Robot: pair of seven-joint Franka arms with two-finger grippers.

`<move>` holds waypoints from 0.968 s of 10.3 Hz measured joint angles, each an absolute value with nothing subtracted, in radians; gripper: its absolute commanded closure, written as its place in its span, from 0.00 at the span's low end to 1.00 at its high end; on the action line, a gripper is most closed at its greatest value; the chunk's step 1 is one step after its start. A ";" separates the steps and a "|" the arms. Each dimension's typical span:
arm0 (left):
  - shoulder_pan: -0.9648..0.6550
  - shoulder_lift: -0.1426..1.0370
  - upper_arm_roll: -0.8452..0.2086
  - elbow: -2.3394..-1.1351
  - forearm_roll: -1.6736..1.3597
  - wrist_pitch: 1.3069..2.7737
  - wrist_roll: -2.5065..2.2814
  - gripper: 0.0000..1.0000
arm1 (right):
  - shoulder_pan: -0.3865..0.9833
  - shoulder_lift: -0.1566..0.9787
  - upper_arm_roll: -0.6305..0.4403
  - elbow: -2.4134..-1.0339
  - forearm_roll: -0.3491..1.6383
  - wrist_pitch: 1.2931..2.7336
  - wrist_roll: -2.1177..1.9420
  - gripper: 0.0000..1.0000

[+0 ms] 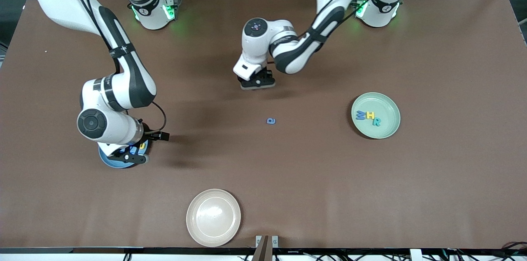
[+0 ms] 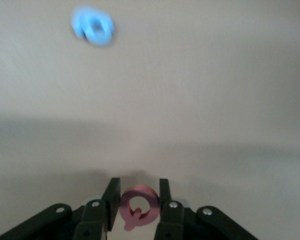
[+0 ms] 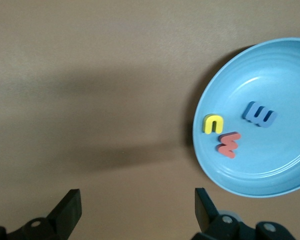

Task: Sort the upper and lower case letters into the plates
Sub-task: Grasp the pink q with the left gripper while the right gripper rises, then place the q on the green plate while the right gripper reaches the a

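The left gripper (image 2: 136, 200) is pinched narrow on a red Q (image 2: 138, 209), held just above the table's middle, toward the base edge. The letter stands on edge between the fingers (image 2: 111, 196), its face toward the wrist camera and its tail pointing back toward the wrist; being nearly round, it has no real long axis beyond that tail.

A blue a (image 1: 270, 121) lies flat on the bare table, nearer the front camera than that gripper. The mint plate (image 1: 390, 129), toward the left arm's end, holds three capitals. The blue plate (image 3: 290, 175), toward the right arm's end, holds a yellow n (image 3: 213, 124), a red w (image 3: 228, 144) and a blue m (image 3: 259, 114). The right gripper (image 3: 135, 212) hangs over that plate's edge, jaws wide and empty, waiting.

Risks, as I judge them:
- The grip is on the thin foam ring alone, so it could squash or twist out on a quick swing.
- Q belongs with the capitals (mint plate); a drop near the rim may bounce off.
- The cream plate (image 1: 213, 217) at the front edge is no target.
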State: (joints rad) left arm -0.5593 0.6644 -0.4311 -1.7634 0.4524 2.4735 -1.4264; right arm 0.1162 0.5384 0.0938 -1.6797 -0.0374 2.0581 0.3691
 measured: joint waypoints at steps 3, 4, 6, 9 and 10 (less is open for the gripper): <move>-0.346 0.543 -0.519 -1.837 0.462 2.471 -1.420 1.00 | 0.212 0.574 0.098 -1.632 -0.036 2.070 0.532 0.00; -0.265 0.495 -0.551 -1.879 0.466 2.467 -1.402 1.00 | 0.253 0.592 0.099 -1.605 -0.036 2.074 0.592 0.00; -0.111 0.410 -0.607 -1.957 0.468 2.425 -1.330 1.00 | 0.345 0.635 0.102 -1.544 -0.036 2.092 0.650 0.00; 0.149 0.355 -0.711 -2.018 0.469 2.303 -1.125 1.00 | 0.463 0.664 0.104 -1.520 -0.037 2.146 0.532 0.00; 0.252 0.353 -0.753 -2.038 0.469 2.283 -1.052 1.00 | 0.499 0.666 0.104 -1.517 -0.038 2.146 0.459 0.00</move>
State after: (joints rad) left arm 0.2524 0.3533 -0.7533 -2.0380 0.4685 2.2834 -1.0516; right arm 0.4995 0.6657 0.1038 -1.5170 -0.0377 2.1461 0.4594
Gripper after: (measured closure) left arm 0.643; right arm 0.000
